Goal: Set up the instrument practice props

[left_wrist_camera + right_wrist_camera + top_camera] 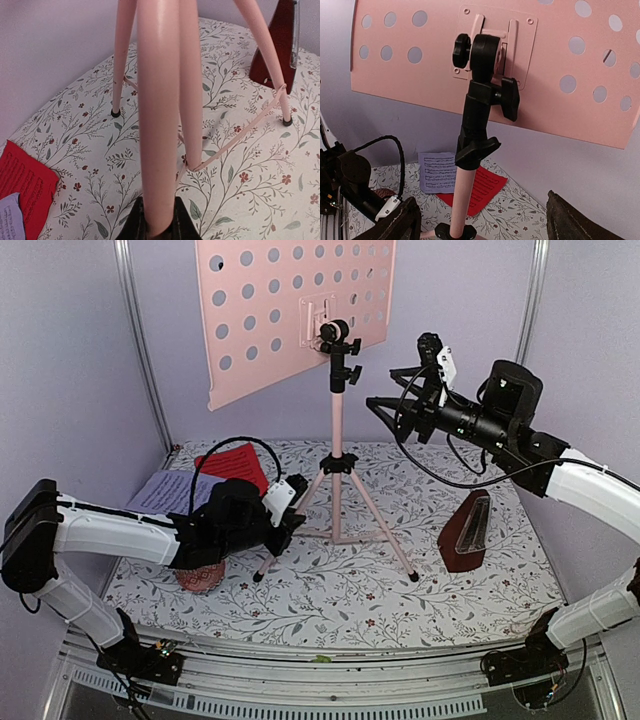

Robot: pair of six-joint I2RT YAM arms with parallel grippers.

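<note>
The pink tripod music stand (337,440) stands mid-table, its perforated desk (300,310) tilted at the top. My left gripper (290,515) is low at the stand's near-left leg; in the left wrist view it (159,227) is shut on that leg (159,125). My right gripper (385,400) is raised, open and empty, just right of the upper pole; the right wrist view has the pole (462,200) between its spread fingers (395,225). The lavender sheet (170,492) and red sheet (235,465) lie flat at back left. The dark red-brown metronome (468,532) stands on the right.
A floral cloth (350,590) covers the table. Lavender walls with metal posts (140,340) close in the back and sides. A small round reddish object (200,578) lies under my left arm. The left arm's black cable (235,445) loops over the sheets.
</note>
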